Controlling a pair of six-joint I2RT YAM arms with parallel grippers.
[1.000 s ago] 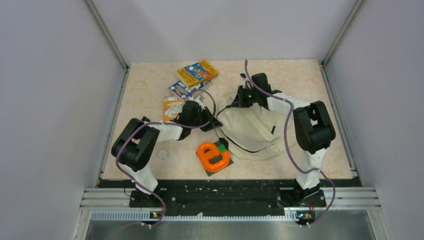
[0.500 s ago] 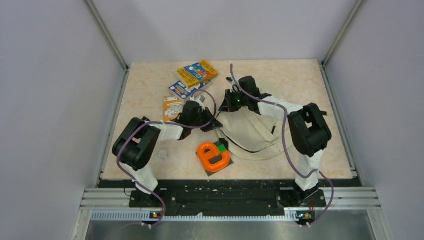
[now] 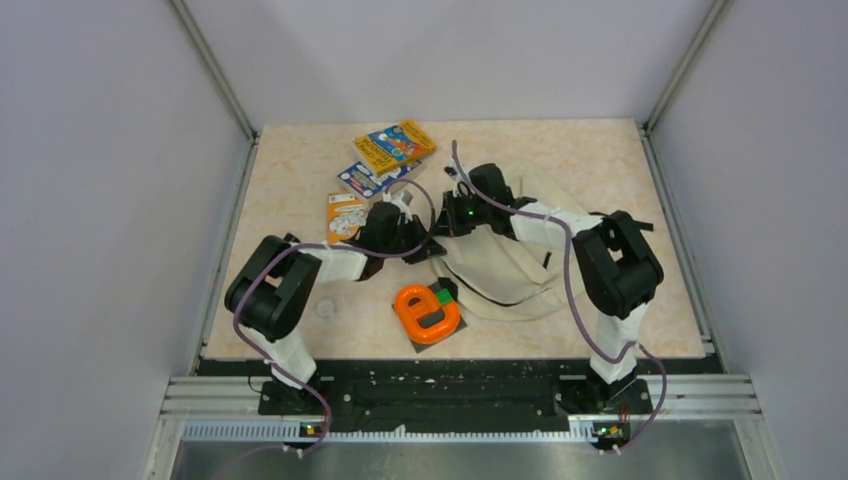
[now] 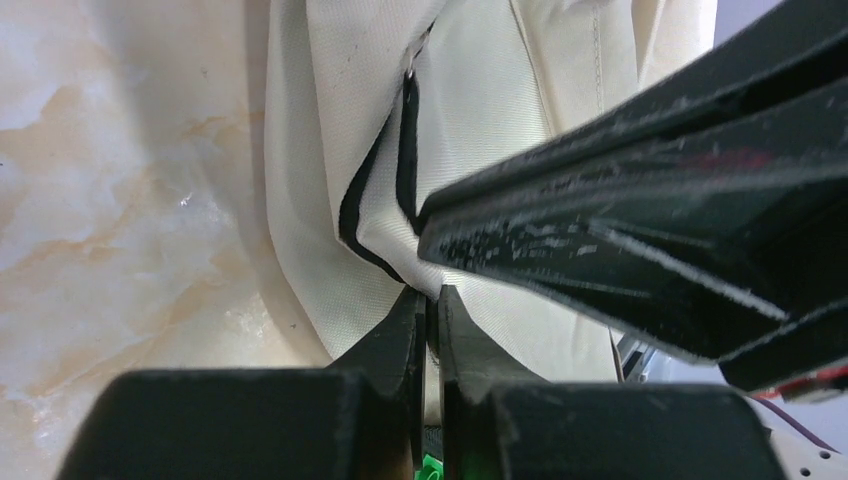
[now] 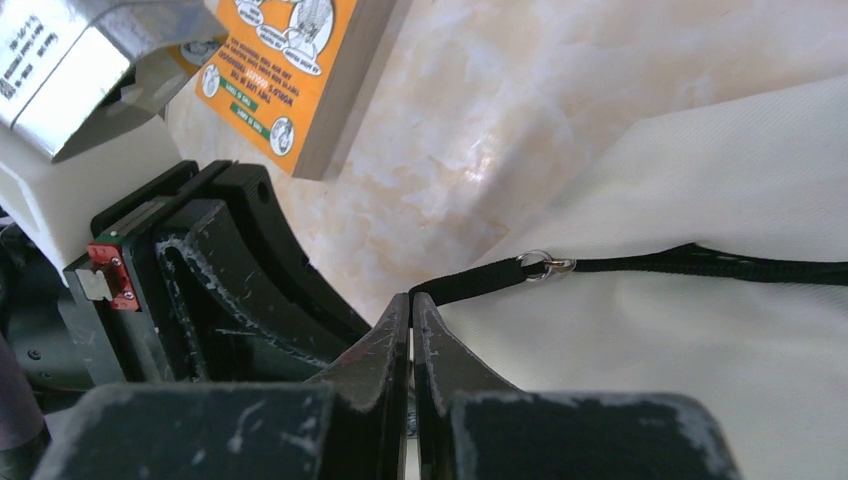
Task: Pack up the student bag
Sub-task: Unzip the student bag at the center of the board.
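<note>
The left gripper [image 4: 428, 312] is almost shut and pinches the edge of the bag [image 3: 505, 270] to hold it down. The books [image 3: 380, 160] lie just past it and the orange thing [image 3: 428, 312] is near it, closer to the robot, all outside the bag. The right gripper [image 5: 411, 300] is shut tight on the black zip strap [image 5: 470, 281] and has slid left until it is just beside the left one, so I think the zip is coming open for packing. The bag lies under and to the right of both grippers, and I cannot see anything inside it.
</note>
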